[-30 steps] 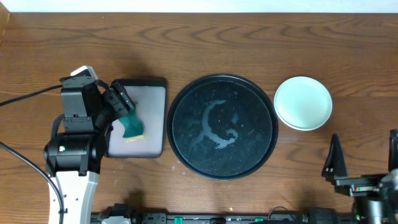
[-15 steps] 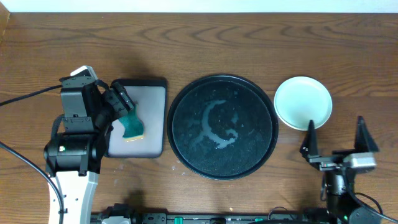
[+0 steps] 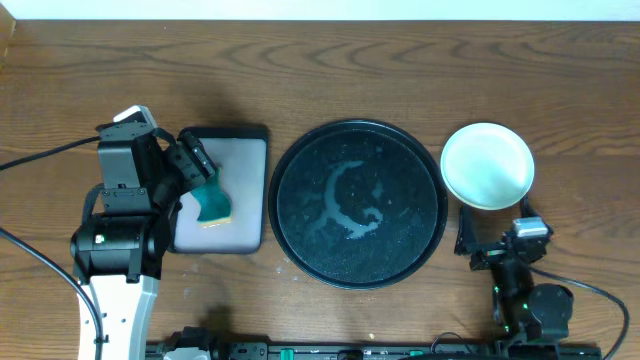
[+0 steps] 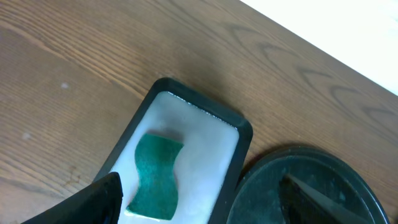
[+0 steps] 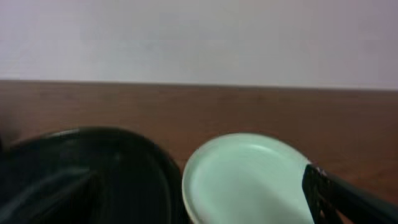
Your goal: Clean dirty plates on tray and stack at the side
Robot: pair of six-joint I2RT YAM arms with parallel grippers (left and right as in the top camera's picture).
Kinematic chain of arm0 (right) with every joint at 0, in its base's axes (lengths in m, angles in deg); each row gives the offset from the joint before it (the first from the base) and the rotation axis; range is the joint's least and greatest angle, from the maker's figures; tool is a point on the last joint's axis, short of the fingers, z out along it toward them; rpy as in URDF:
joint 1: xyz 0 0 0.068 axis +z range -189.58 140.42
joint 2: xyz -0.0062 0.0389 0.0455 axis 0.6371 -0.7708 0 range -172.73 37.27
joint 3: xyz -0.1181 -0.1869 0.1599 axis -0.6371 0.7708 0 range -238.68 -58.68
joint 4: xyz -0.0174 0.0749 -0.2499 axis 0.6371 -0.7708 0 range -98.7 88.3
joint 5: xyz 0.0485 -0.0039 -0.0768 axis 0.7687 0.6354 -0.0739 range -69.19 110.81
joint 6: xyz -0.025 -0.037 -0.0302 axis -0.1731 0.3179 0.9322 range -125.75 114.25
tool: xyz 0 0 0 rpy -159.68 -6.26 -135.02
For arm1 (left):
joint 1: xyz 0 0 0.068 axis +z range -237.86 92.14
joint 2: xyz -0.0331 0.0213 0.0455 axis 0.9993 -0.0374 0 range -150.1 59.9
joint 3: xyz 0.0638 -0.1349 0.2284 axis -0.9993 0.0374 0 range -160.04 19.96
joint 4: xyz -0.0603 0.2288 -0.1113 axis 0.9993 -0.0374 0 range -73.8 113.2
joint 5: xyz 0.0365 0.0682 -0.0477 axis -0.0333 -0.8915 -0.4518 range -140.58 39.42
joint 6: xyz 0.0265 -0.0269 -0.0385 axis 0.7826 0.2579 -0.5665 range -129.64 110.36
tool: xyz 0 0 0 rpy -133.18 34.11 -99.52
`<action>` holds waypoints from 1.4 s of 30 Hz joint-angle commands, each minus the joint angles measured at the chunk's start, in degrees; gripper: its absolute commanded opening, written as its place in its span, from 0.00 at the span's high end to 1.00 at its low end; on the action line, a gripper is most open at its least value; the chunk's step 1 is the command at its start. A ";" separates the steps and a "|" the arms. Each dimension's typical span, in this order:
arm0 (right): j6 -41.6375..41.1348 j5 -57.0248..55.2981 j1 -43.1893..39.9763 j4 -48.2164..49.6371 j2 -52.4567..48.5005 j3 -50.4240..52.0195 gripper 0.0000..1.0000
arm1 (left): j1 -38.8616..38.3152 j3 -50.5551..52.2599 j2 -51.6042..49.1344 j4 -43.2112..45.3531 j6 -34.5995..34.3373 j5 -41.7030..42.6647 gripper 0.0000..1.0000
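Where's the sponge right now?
In the overhead view, the green sponge lies in the small rectangular tray on the table's left side, just left of the round black tray, beneath the open left gripper.

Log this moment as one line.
round black tray: no plates; round pale mint plate: beside it; left hand: open above green sponge; right hand: open

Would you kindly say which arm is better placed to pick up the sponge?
Left: the left end effector hangs open over the sponge in the small tray; the right end effector is beside the plates.
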 commanded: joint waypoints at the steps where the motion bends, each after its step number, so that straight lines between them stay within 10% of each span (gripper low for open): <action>1: 0.48 -0.46 0.68 -0.39 0.42 0.07 0.01 | 0.17 -1.01 -0.07 0.00 -0.04 -0.48 0.20; 28: 0.44 -0.50 0.68 -0.35 0.39 0.07 0.01 | 0.09 -0.11 0.98 -0.20 -0.04 -0.48 0.20; 42: 0.44 -0.50 0.68 -0.35 0.39 0.07 0.01 | 0.07 2.51 36.54 -2.45 0.85 -1.40 0.20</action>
